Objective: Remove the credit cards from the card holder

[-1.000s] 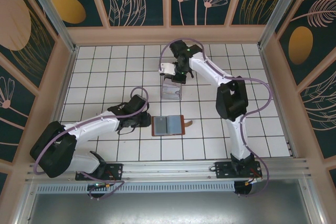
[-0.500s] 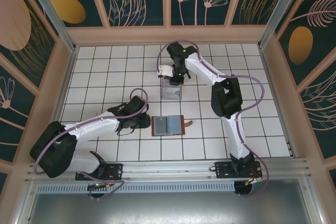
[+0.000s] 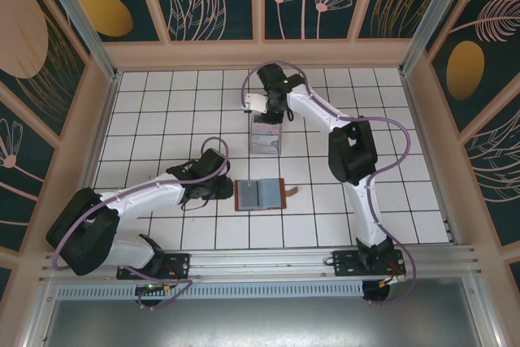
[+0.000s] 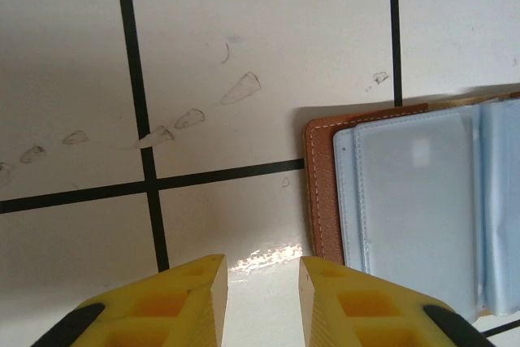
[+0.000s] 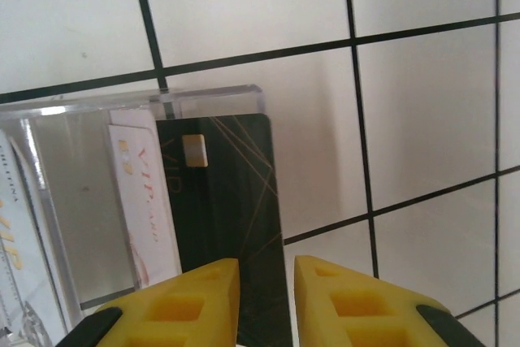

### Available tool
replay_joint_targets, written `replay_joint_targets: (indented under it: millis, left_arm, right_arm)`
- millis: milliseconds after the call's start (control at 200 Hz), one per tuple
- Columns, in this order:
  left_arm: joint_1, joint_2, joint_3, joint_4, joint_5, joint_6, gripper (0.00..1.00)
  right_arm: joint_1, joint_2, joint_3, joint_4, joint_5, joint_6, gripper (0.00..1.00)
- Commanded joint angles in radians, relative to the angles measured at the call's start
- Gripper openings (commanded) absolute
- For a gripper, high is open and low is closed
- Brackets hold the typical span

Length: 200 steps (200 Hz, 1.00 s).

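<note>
On the left we see the left arm lying low across the white tiled counter (image 3: 162,111). Its yellow-tipped left pincer (image 4: 260,272) sits just beside the left edge of the small reddish-brown leather card holder (image 3: 260,195). The two fingers are a little bit apart. Nothing is between them, just bare tile.

The card holder lies open and flat near the middle of the counter, with its blue-grey inside facing up. We cannot tell if any card is in its pockets. A small brown tab (image 3: 290,193) sticks out from its right side.

Farther back from the holder stands a clear plastic tray (image 3: 266,140). The right pincer (image 5: 266,270) hangs right over it. Its fingers are a little apart too, and they pinch nothing. Under them a black card with a gold chip (image 5: 231,193) leans at one end of the tray. A white card with red letters (image 5: 146,201) stands just beside it in the tray. On the right, the right arm bends back down toward the near edge of the counter.
</note>
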Motion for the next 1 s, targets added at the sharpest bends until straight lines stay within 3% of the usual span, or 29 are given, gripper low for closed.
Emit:
replay_joint_targets:
  millis: [0, 205, 551, 721, 861, 996]
  left_arm:
    - [0.005, 0.032, 0.001, 0.026, 0.050, 0.011, 0.30]
    - [0.006, 0.076, -0.002, 0.084, 0.113, 0.025, 0.28]
    - [0.006, 0.143, 0.015, 0.123, 0.154, 0.041, 0.26]
    - [0.006, 0.150, 0.022, 0.124, 0.134, 0.047, 0.25]
    - [0.005, 0.143, 0.043, 0.109, 0.092, 0.051, 0.26]
    - [0.007, 0.128, 0.064, 0.097, 0.052, 0.058, 0.26]
  right_arm:
    - [0.011, -0.100, -0.023, 0.097, 0.045, 0.086, 0.25]
    - [0.022, -0.231, -0.130, 0.184, -0.001, 0.298, 0.25]
    - [0.082, -0.527, -0.554, 0.404, -0.002, 0.808, 0.23]
    - [0.130, -0.655, -0.751, 0.496, -0.007, 1.052, 0.20]
    - [0.176, -0.703, -0.826, 0.498, 0.023, 1.240, 0.16]
    - [0.208, -0.729, -0.885, 0.506, -0.023, 1.402, 0.14]
